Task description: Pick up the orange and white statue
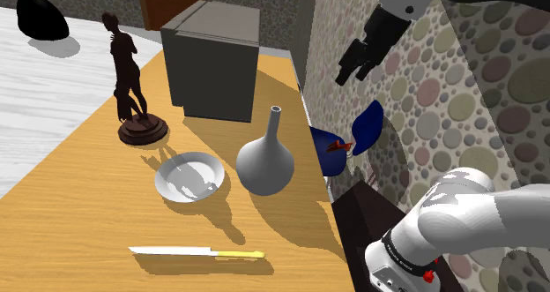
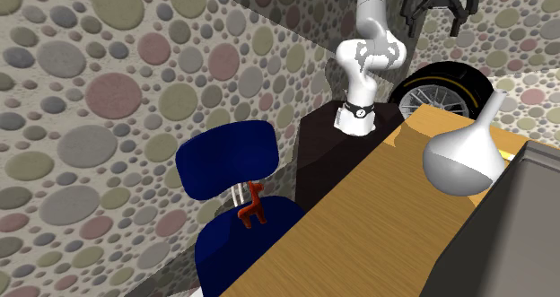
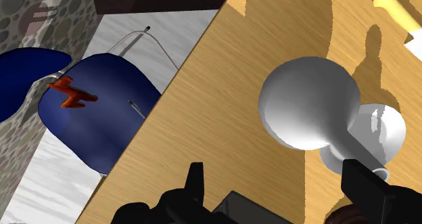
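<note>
Hand (image 1: 354, 70): black, fingers wide apart, shoulder view's upper right.
Statue: small orange figure (image 1: 338, 146) on blue chair (image 1: 368, 124).
Nearby: grey long-necked vase (image 1: 264, 165).

No text or number can be read

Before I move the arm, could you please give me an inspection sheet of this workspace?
Surface: wooden table, with hard shadows across it.
Job's things: small orange statue standing on the seat of the blue chair, off the table and beside its edge; any white on it is too small to tell.
Clutter: grey vase, white bowl, knife with a yellow handle, dark figure statue and grey box, all on the table.
Grippers: gripper open, raised above the table's edge, holding nothing.
Cables: nothing seen.
Surroundings: pebble-patterned wall, black bag on the floor, tyre behind the stand.
</note>
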### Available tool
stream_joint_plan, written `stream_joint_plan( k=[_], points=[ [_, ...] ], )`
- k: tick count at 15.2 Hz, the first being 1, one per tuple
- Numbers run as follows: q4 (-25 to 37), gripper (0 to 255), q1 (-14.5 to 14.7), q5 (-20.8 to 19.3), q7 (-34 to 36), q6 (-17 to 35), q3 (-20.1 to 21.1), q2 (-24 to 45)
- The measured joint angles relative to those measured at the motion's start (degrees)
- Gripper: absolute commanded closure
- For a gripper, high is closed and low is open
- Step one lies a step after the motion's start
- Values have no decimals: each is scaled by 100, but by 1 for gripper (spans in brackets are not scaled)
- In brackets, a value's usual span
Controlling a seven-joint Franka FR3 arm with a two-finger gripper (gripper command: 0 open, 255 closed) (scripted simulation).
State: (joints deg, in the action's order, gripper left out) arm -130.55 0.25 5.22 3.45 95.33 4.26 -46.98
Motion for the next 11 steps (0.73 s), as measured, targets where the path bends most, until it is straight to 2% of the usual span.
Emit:
stream_joint_plan(
  k=[4, 11],
  points=[
    [-207, 0, -31, -130, -252, 148, -147, 128],
    [-553, 0, -169, -581, -1028, 685, -591, 893]
  ],
)
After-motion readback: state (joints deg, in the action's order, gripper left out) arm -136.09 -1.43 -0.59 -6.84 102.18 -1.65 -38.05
